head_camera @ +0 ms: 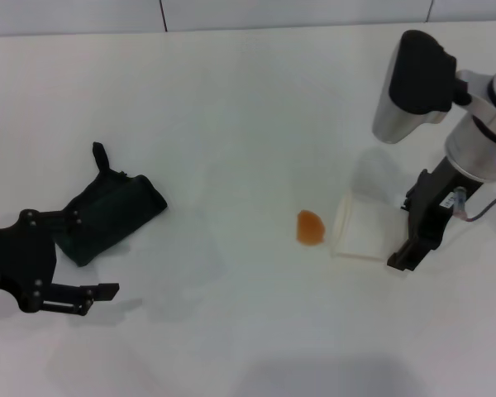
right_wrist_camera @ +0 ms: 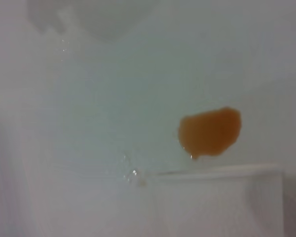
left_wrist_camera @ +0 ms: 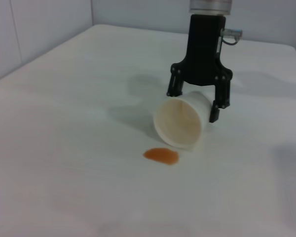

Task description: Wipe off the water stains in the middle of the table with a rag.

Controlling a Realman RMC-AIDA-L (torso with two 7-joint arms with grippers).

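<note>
The water stain (head_camera: 310, 227) is a small orange-brown blot in the middle of the white table (head_camera: 248, 107). It also shows in the left wrist view (left_wrist_camera: 161, 156) and the right wrist view (right_wrist_camera: 209, 131). A dark green rag (head_camera: 107, 213) lies crumpled at the left. My left gripper (head_camera: 99, 299) is open and empty, low over the table just in front of the rag. My right gripper (head_camera: 409, 248) stands open astride the base end of a white cup (head_camera: 360, 227), which lies on its side just right of the stain, mouth toward it (left_wrist_camera: 180, 121).
The right arm's grey and black wrist housing (head_camera: 413, 83) hangs above the table's right side. A tiled wall edge (head_camera: 231, 16) runs along the far side of the table.
</note>
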